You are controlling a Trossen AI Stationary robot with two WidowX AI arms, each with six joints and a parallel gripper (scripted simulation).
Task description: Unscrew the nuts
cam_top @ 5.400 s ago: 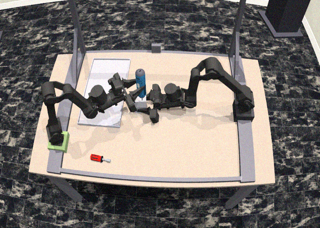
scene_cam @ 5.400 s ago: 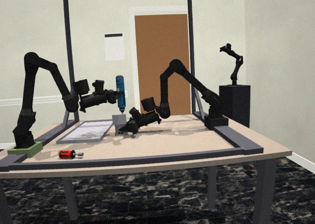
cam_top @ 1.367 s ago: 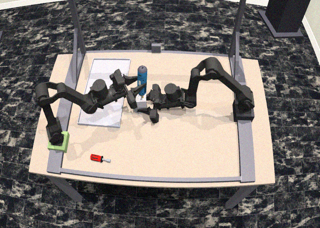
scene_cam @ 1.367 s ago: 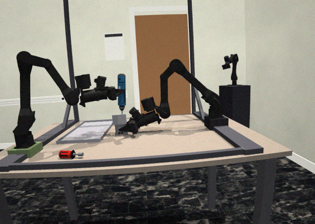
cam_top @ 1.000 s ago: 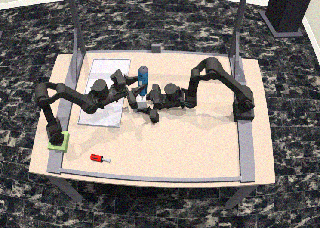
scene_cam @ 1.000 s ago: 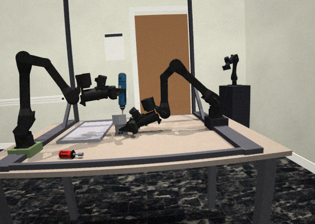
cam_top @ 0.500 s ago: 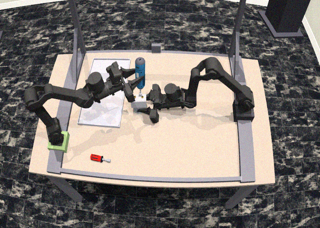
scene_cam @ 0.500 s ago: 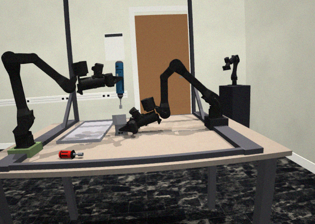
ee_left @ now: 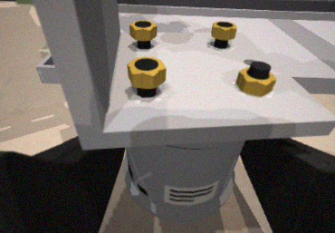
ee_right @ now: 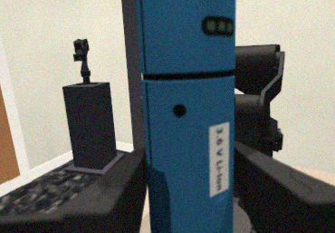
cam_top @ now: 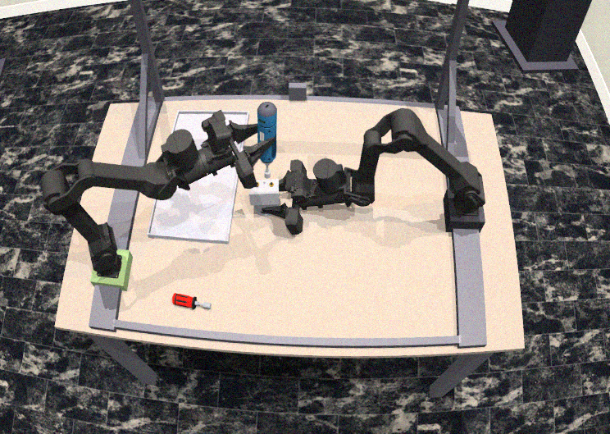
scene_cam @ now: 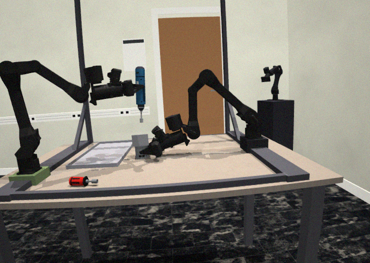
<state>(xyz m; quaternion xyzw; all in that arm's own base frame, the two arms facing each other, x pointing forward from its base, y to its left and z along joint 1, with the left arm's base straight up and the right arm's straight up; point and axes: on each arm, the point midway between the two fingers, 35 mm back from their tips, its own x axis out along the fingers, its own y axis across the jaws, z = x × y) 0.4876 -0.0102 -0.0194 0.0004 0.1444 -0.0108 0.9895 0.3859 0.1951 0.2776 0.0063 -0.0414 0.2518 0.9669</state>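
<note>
Pale, grained table (cam_top: pixel 344 281) (scene_cam: pixel 209 164) (ee_left: pixel 18 90): one. One metal-rimmed tray (cam_top: pixel 188 239) (scene_cam: pixel 92 165) (ee_left: pixel 47 73). Our left gripper (cam_top: pixel 271 197) (scene_cam: pixel 141 151) (ee_left: pixel 181 126) clasps the grey, cylindrical joint module (scene_cam: pixel 138 153) (ee_left: pixel 186 167), upright beside the tray, angled bracket (cam_top: pixel 265 199) (scene_cam: pixel 139 140) (ee_left: pixel 81 72) on top. Our right gripper (cam_top: pixel 266 134) (scene_cam: pixel 142 87) (ee_right: pixel 187 151) grips one blue barrelled driver (cam_top: pixel 266 121) (scene_cam: pixel 140 81) (ee_right: pixel 190 108), above the bracket. Four brassy hex nuts (ee_left: pixel 146 75) on black studs: three high, one low.

Brassy metal nuts (ee_left: pixel 147 76); bracket (ee_left: pixel 181 108) smooth, matt, perhaps painted metal
</note>
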